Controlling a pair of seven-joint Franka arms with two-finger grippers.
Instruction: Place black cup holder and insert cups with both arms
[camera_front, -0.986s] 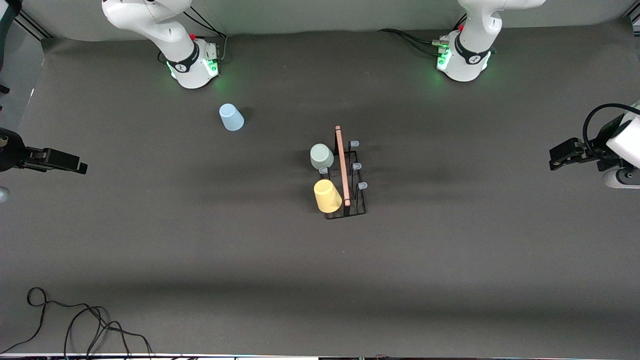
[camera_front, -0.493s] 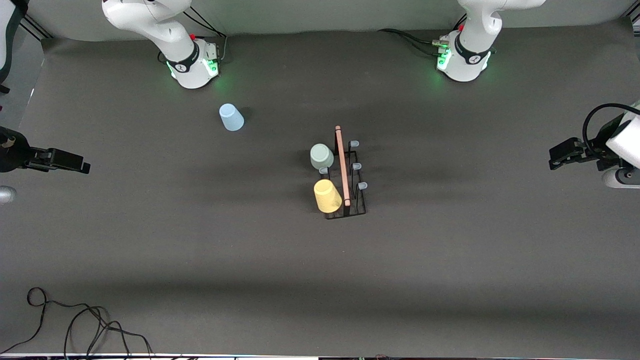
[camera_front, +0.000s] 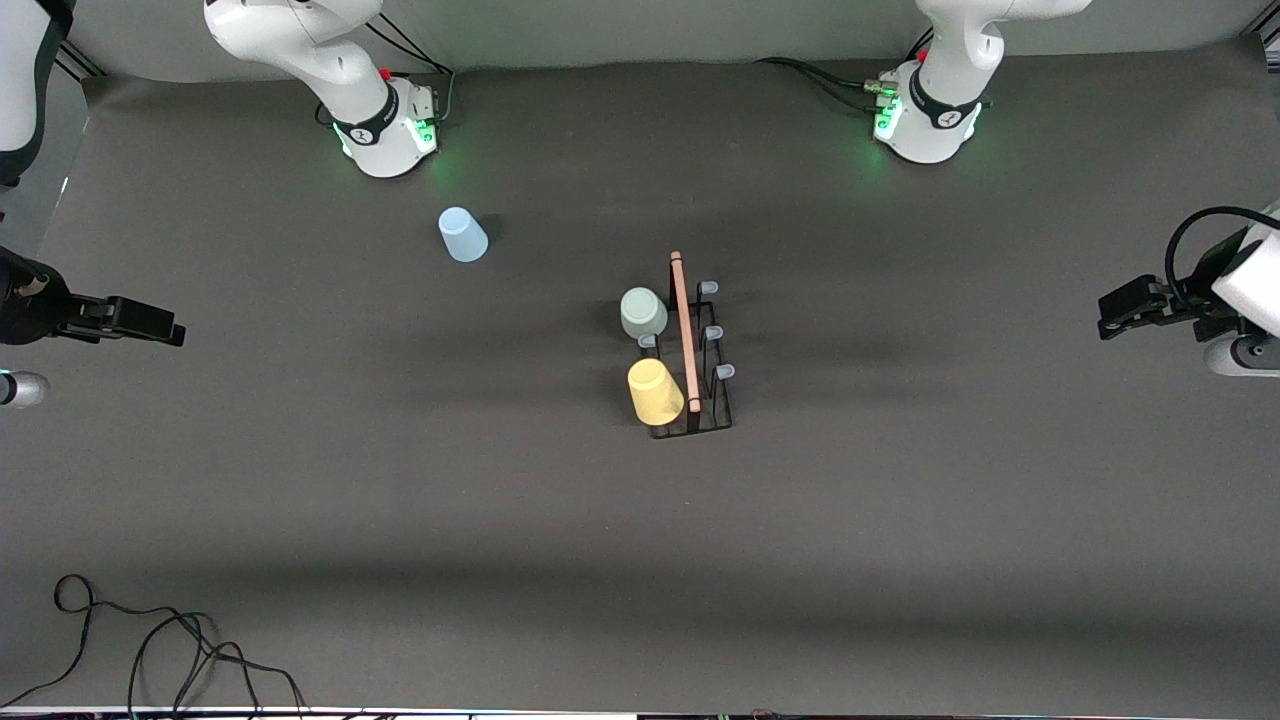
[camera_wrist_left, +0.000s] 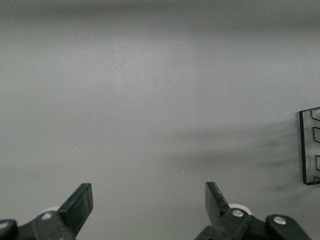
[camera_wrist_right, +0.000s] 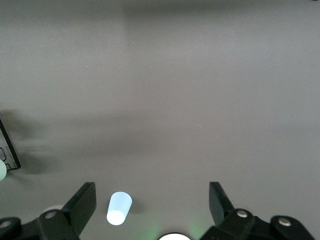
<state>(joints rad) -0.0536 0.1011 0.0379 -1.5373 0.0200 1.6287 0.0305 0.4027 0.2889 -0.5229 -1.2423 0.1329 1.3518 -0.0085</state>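
Note:
The black cup holder (camera_front: 692, 352) stands mid-table, its wooden rod on top. The grey-green cup (camera_front: 644, 312) and the yellow cup (camera_front: 655, 392) sit mouth-down on its pegs, on the side toward the right arm's end. The light blue cup (camera_front: 462, 235) stands mouth-down on the table near the right arm's base, and shows in the right wrist view (camera_wrist_right: 119, 208). My right gripper (camera_front: 165, 328) (camera_wrist_right: 151, 197) is open and empty at the right arm's end. My left gripper (camera_front: 1108, 318) (camera_wrist_left: 148, 195) is open and empty at the left arm's end. The holder's edge shows in both wrist views (camera_wrist_left: 310, 147) (camera_wrist_right: 9, 150).
The dark mat (camera_front: 900, 520) covers the table. The green-lit arm bases (camera_front: 385, 130) (camera_front: 925, 120) stand along the edge farthest from the front camera. Loose black cables (camera_front: 150, 650) lie at the near corner toward the right arm's end.
My right gripper has crept a little toward the table's middle and toward the bases' edge. The left arm, the holder and the cups have not moved.

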